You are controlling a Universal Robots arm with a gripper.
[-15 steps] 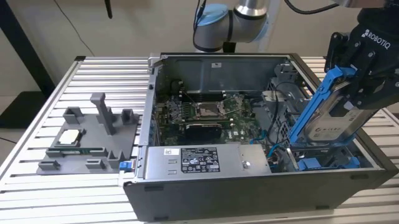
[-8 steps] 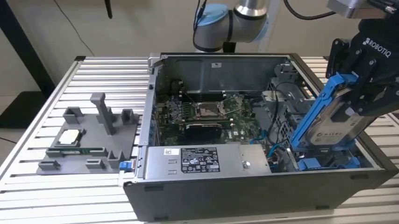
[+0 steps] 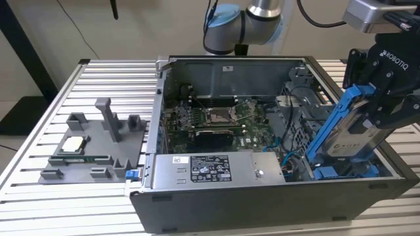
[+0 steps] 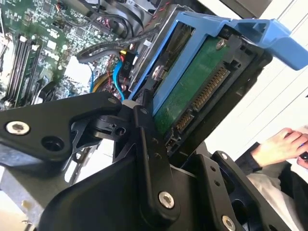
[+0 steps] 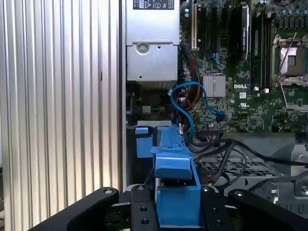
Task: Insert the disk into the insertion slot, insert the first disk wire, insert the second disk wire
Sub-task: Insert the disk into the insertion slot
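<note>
Disk (image 3: pixel 351 133) steeply tilted, clamped in the claw (image 3: pixel 380 109), arm (image 3: pixel 257 14) leaning over open computer case (image 3: pixel 262 209).

You've got the case (image 3: pixel 262 206) on the table (image 3: pixel 111 78), with the fixture tray (image 3: pixel 85 147) beside it on the exterior view's left. Inside, the power-supply box (image 3: pixel 210 169) sits in front of the motherboard (image 3: pixel 217 118). The disk (image 3: pixel 351 140) is tilted over the case's end on the exterior view's right.

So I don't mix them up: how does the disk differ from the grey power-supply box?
The disk sits in a blue frame; the box is bare grey metal. The disk is tilted, held by the gripper; the box lies flat in the case. Both carry labels.
</note>
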